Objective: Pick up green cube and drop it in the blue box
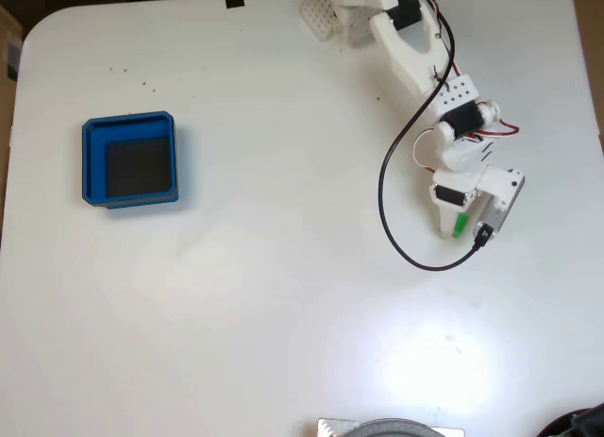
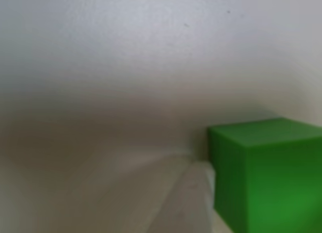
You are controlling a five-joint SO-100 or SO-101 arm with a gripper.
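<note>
The green cube (image 1: pixel 460 225) shows as a small green sliver between the white fingers of my gripper (image 1: pixel 461 228) at the right side of the table in the fixed view. The jaws stand close against it, still part open around the cube. In the other view the green cube (image 2: pixel 266 177) looms large at the lower right, and a blurred white finger (image 2: pixel 188 203) rests against its left face, low over the white tabletop. The blue box (image 1: pixel 129 160), with blue walls and a dark floor, sits far off at the left of the table.
The white arm (image 1: pixel 415 50) reaches down from the top edge, and a black cable (image 1: pixel 387 187) loops out to its left. A grey round object (image 1: pixel 392 428) pokes in at the bottom edge. White tabletop (image 1: pixel 283 267) lies between the gripper and the box.
</note>
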